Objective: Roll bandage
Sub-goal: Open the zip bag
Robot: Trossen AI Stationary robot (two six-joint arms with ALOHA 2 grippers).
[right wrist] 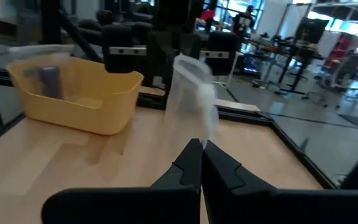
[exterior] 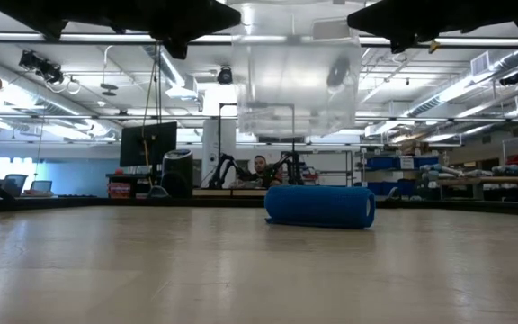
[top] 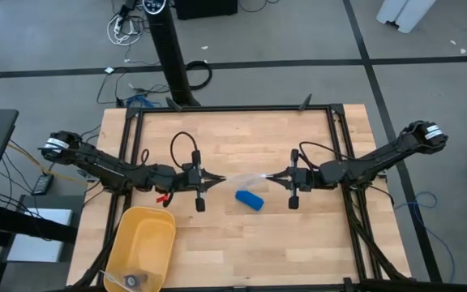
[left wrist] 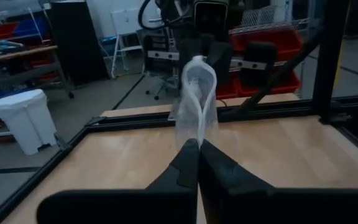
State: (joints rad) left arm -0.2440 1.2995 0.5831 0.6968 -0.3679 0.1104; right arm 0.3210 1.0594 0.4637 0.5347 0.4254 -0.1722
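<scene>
The pale wooden plank table, edged with a black metal frame, carries everything here. The yellow plastic bin, an open rectangular tub, sits on the table near the left arm's side, below and to the left of the left gripper in the high view; something small and dark lies in one of its corners, too unclear to name.

Both dark arms reach in from opposite sides and face each other above the middle of the table. Between them hangs a clear, crinkled plastic bag, stretched from one gripper to the other and lifted off the wood; in the low view it hangs well above the surface. The left gripper is pinched tight on one end of the bag, its two fingers pressed together with the film rising from between the tips. The right gripper is likewise clamped on the opposite end, fingers closed together.

The bright blue fabric bandage, rolled into a small compact cylinder, lies on its side on the table, just below the stretched bag and between the two grippers, slightly nearer the right one. Neither gripper touches it; it rests free on the wood.
</scene>
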